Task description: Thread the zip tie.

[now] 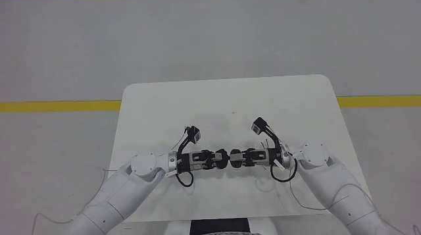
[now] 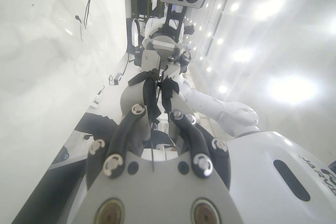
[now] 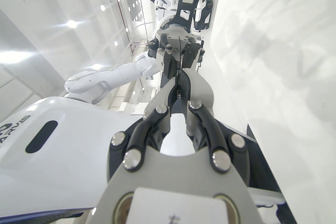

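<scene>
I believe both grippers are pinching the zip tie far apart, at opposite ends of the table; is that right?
Not quite: the left gripper and right gripper are nearly tip to tip over the near side of the table, as the top view shows. Both do pinch the zip tie.

Both arms point inward, level — left tool (image 1: 222, 158) and right tool (image 1: 237, 157) tip to tip, both pinched closed.

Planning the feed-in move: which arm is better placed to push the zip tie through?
Probably left: the zip tie runs through the left gripper, aimed at the right gripper, which meets it tip to tip.
</scene>
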Robot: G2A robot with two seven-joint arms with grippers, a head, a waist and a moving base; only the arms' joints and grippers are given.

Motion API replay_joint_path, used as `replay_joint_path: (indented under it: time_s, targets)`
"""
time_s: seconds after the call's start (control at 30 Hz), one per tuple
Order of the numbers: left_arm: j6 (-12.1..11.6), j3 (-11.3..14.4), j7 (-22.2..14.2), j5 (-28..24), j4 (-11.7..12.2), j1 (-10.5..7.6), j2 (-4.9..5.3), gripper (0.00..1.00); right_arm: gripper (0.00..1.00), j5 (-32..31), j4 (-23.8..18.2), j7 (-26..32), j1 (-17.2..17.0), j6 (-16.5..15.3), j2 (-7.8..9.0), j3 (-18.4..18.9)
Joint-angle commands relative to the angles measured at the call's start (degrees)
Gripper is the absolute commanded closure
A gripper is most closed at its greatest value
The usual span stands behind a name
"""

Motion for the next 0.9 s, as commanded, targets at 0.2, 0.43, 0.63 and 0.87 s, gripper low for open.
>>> replay_joint_path:
  time_s: [0.2, 0.43, 0.63, 0.87]
  targets:
    - [-0.07, 0.15, -0.07, -0.14, 0.09, -0.1, 0.04, 0.98, 1.0, 0.0, 0.1, -0.13, 0.06, 0.08, 0.08, -0.18]
    - [-0.19, 0.28, -0.21, -0.26, 0.16, -0.1, 0.1, 1.0, 1.0, 0.08, 0.35, -0.29, 0.24, 0.2, 0.09, -0.45]
    - [-0.49, 0.2, -0.17, -0.34, 0.29, -0.13, 0.16, 1.0, 0.0, 0.21, 0.33, -1.37, 0.12, 0.48, 0.16, -0.23]
    - [-1.8, -0.7, 0.37, 0.32, 0.47, 0.31, 0.5, 1.0, 0.0, 0.88, 0.08, -2.14, -1.69, -0.01, 0.98, 2.95]
